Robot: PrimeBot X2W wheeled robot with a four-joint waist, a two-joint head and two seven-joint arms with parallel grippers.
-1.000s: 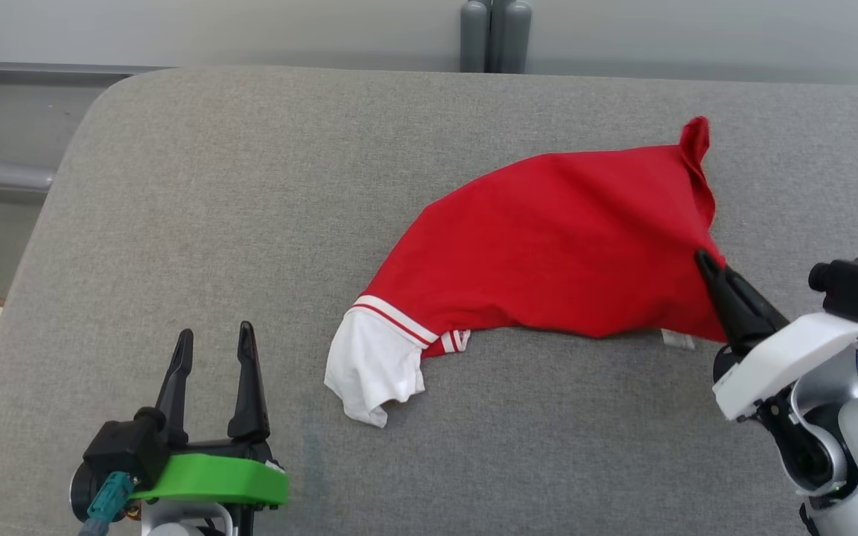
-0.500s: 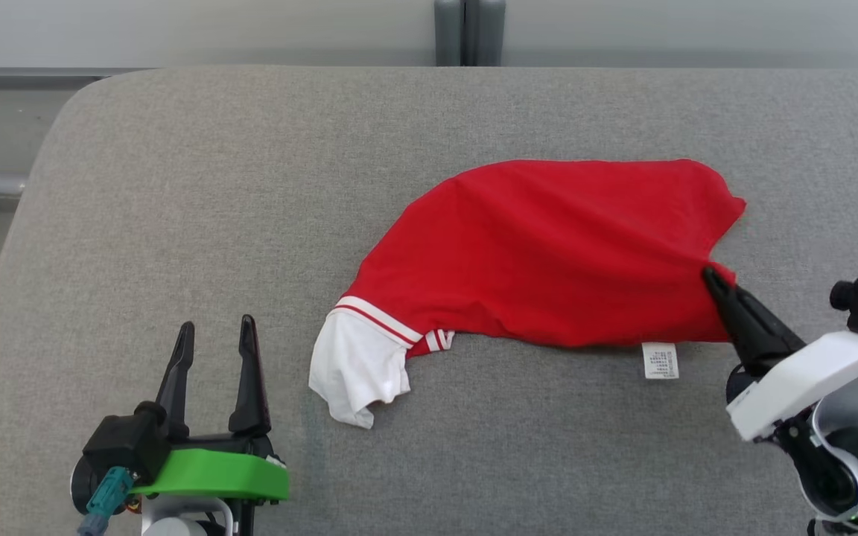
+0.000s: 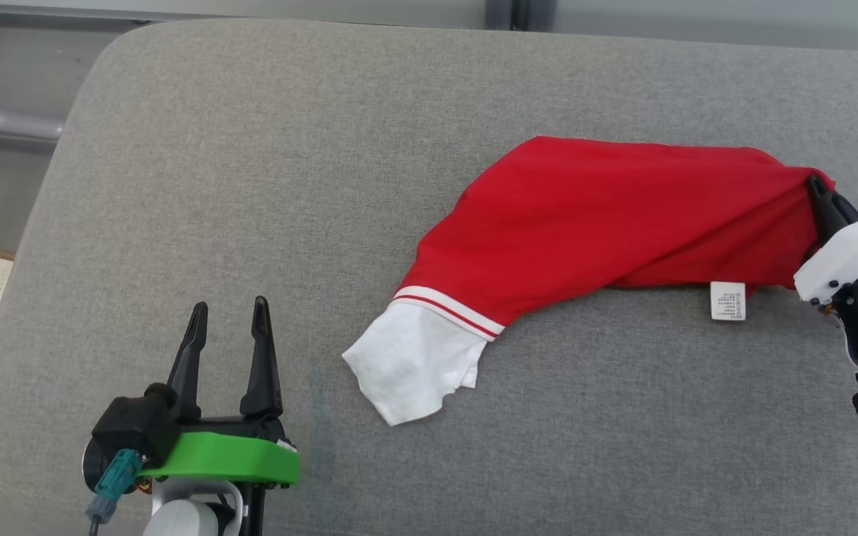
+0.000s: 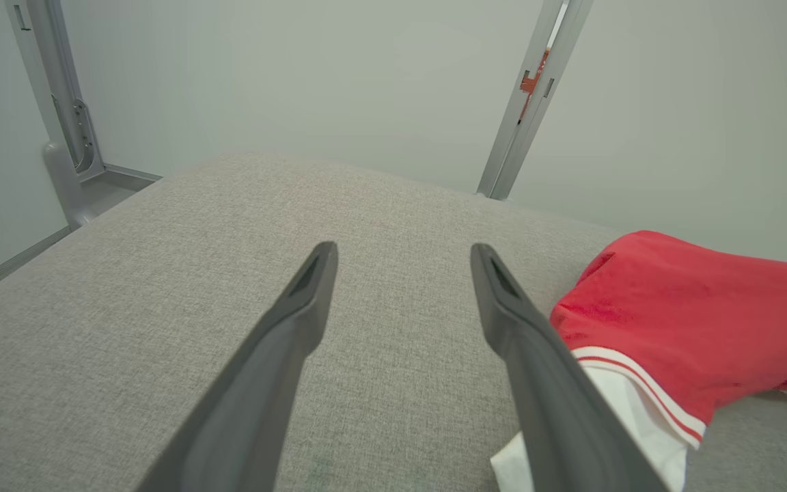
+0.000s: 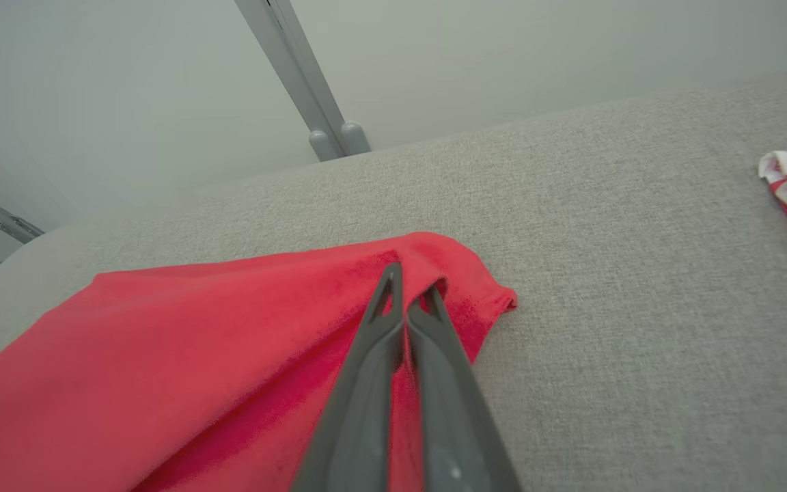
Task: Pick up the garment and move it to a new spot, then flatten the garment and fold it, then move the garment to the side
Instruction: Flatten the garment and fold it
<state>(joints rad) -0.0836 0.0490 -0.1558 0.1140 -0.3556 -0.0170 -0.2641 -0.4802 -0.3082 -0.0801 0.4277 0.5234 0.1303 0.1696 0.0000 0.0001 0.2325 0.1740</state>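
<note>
The red shirt [image 3: 608, 216], pinched in the closed right gripper [image 3: 815, 182], is drawn out longer than a second earlier, while the left gripper [image 3: 229, 304] is held open and empty.

The soft red jersey garment [image 3: 608, 216] bears a white sleeve [image 3: 414, 365] at its left end, edged with a white band and thin red stripe, plus a small white printed label [image 3: 727, 301], on the plain grey woven fabric surface [image 3: 250, 186]; the left gripper [image 3: 229, 304] has a bright green collar [image 3: 220, 463].
</note>
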